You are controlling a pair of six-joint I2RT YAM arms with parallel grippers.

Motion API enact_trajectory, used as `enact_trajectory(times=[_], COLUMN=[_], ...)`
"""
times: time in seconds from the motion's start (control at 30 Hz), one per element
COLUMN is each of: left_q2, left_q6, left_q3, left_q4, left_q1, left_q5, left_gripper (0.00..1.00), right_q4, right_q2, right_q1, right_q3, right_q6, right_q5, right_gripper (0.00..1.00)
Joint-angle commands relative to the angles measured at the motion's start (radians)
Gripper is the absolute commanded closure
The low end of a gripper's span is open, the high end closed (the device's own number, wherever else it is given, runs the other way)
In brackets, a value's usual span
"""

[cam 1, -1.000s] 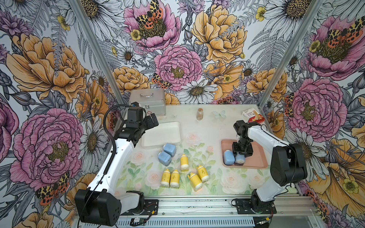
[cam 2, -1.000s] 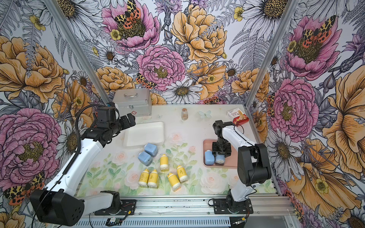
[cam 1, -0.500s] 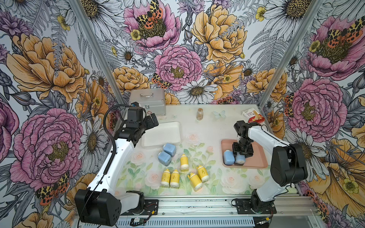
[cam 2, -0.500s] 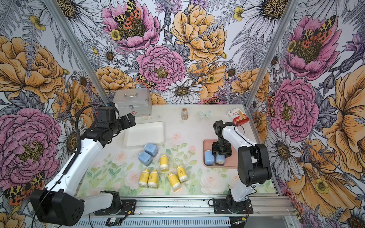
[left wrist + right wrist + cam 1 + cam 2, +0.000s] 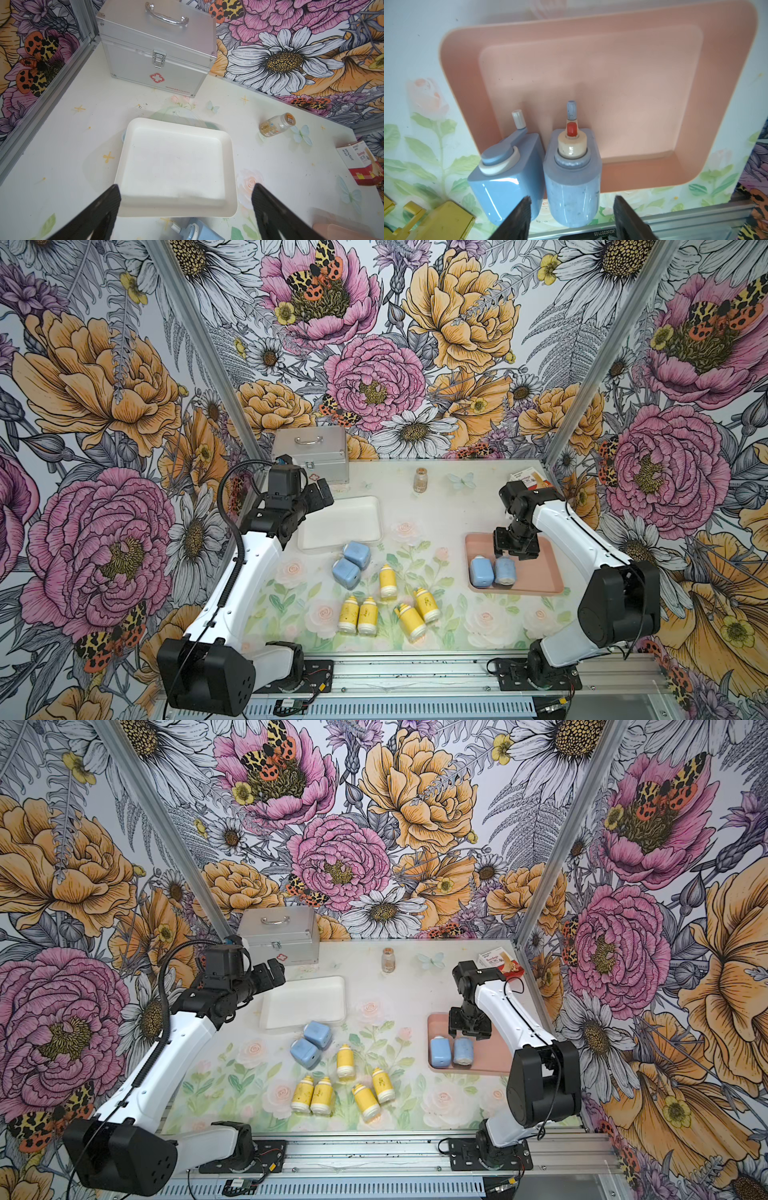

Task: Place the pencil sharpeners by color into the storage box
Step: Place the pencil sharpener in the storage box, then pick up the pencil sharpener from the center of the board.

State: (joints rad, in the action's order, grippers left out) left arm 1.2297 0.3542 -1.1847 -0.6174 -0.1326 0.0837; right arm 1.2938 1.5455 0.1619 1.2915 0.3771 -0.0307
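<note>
1. Floral-papered walls are seen in both top views around a pale, rose-printed counter (image 5: 457, 506). Two blue sharpeners (image 5: 481, 571) are set side by side in a corner of a pink tray (image 5: 540, 576). Two more are left on the counter just beside an empty white tray (image 5: 340, 518). Five yellow sharpeners (image 5: 388, 581) are scattered nearer the front. The right hand (image 5: 515, 549) is hung over the pink tray, just behind the blue pair. The left hand (image 5: 322, 495) is held above the white tray's edge.

2. From the left wrist, the left hand (image 5: 186, 187) is shown spread wide with nothing in it. The white tray (image 5: 176, 162) below is matte, shallow and round-cornered. A silver metal case (image 5: 158, 52) and a brown glass vial (image 5: 276, 124) are seen beyond.

3. From the right wrist, the right hand (image 5: 572, 199) is shown parted around one blue sharpener, with a gap on each side, so nothing is grasped. Glossy hard plastic, a boxy rounded body and a thin crank are shown.

4. The sharpeners are judged light, stiff and slick. The flat sides at mid-body are best taken, and the crank avoided. The yellow cylinders may roll, so the barrel should be pinched crosswise.
</note>
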Motion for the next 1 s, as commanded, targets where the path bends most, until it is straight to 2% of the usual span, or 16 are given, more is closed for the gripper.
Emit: enact_trajectory(times=[0.0, 0.2, 0.57, 0.77, 0.97], left_q2=[-0.002, -0.015, -0.007, -0.001, -0.001], left_q6=[0.006, 0.005, 0.011, 0.024, 0.031], left_q3=[0.001, 0.003, 0.004, 0.006, 0.008], left_q4=[-0.003, -0.004, -0.004, -0.008, -0.014], left_q1=[-0.001, 0.005, 0.056, 0.095, 0.132], left_q5=[-0.014, -0.008, -0.014, -0.008, 0.014], left_gripper=[0.01, 0.02, 0.01, 0.01, 0.01], right_q4=[0.03, 0.036, -0.031, -0.031, -0.04], right_q2=[-0.039, 0.018, 0.28, 0.447, 0.571], right_q1=[0.038, 0.181, 0.436, 0.537, 0.584], right_q3=[0.073, 0.21, 0.489, 0.661, 0.771], right_q6=[0.019, 0.028, 0.006, -0.035, -0.049], right_q5=[-0.017, -0.029, -0.002, 0.026, 0.047], right_gripper=[0.35, 0.35, 0.34, 0.32, 0.33])
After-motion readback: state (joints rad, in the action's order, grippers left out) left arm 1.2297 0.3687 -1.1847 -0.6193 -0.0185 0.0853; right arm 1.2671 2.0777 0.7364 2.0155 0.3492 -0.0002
